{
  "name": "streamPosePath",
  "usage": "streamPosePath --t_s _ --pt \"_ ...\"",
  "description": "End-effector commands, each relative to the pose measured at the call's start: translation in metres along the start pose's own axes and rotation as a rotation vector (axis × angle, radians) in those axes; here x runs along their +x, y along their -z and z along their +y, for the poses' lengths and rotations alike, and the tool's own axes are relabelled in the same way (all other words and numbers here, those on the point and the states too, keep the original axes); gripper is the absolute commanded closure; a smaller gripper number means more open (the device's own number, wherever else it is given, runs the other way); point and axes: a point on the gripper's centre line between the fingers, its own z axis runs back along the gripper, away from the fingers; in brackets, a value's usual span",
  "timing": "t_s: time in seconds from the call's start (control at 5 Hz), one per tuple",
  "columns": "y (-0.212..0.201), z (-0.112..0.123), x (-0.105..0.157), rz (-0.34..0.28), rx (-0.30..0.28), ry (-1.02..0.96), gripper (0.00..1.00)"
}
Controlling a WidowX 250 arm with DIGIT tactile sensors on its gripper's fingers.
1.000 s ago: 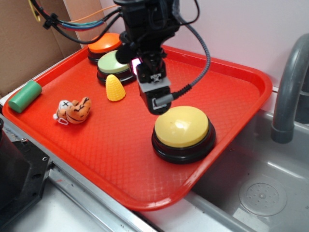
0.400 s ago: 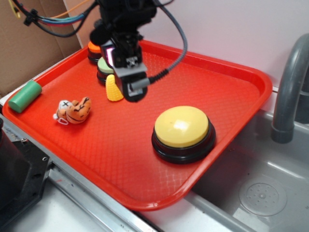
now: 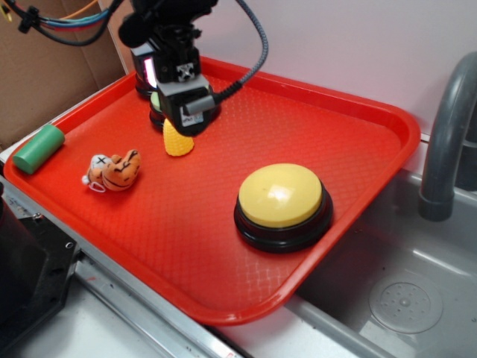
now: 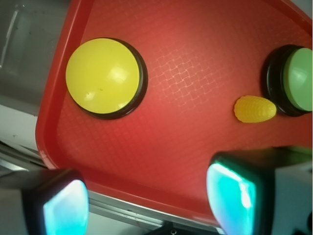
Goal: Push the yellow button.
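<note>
the red tray point(image 3: 358, 119) holds the yellow button point(image 3: 280, 195), well apart from the open, empty claw point(image 3: 186, 119) above a corn toy point(image 3: 177, 140).

Black arm point(image 3: 160, 22) showing grey camera block with fiducial-style marker, pink-lit strip glowing alongside; black corrugated cable looping off right, blue/orange wires trailing left. Gripper point(image 4: 146, 200) pads point(image 4: 230, 196) glowing cyan in dark frames.

An exterior camera looks down obliquely at the red tray point(image 3: 350, 134) from its near side; the wrist camera looks straight down from close above. Both show the yellow button point(image 3: 281, 195) point(image 4: 103, 76).
</note>
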Motion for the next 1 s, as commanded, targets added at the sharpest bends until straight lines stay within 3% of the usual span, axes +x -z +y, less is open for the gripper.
streamPosePath --t_s 0.0,0.8 --pt "-0.026 -0.002 -0.001 -0.041 -0.001 -0.045 0.0" --pt "-0.04 0.003 -0.008 -0.044 0.034 -0.085 0.0"
